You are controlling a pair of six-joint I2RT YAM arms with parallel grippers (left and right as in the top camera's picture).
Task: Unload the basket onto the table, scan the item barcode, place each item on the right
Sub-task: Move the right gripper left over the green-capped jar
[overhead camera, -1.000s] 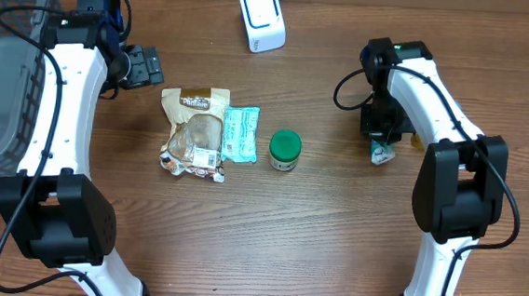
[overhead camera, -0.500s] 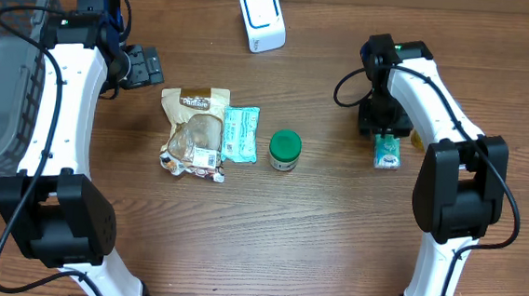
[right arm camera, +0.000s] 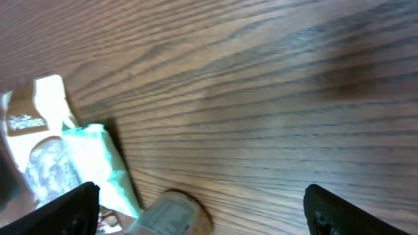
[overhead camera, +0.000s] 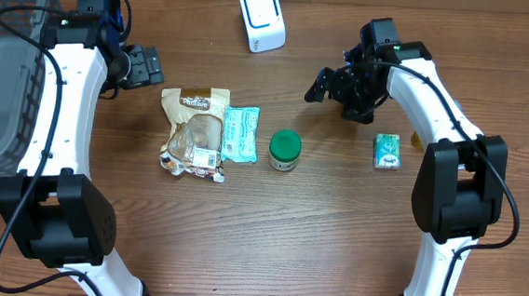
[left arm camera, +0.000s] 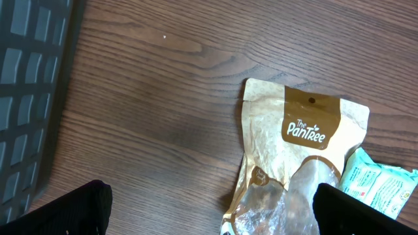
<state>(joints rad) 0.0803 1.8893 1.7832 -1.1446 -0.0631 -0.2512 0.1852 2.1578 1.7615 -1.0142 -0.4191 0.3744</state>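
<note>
Currently right gripper [overhead camera: 332, 95] hangs wide, empty, between white box-shaped barcode scanner [overhead camera: 261, 19] and green-lidded round jar [overhead camera: 285, 149], likely next item; small teal packet [overhead camera: 388, 150] lies set aside at right; left gripper [overhead camera: 151, 68] also wide.

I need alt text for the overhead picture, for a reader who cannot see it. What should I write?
The open right gripper hangs over a wooden table, apart from a small teal pack beside it. At the centre are a brown pouch, a teal packet and a green-lidded jar; a white scanner stands at the far edge.
</note>
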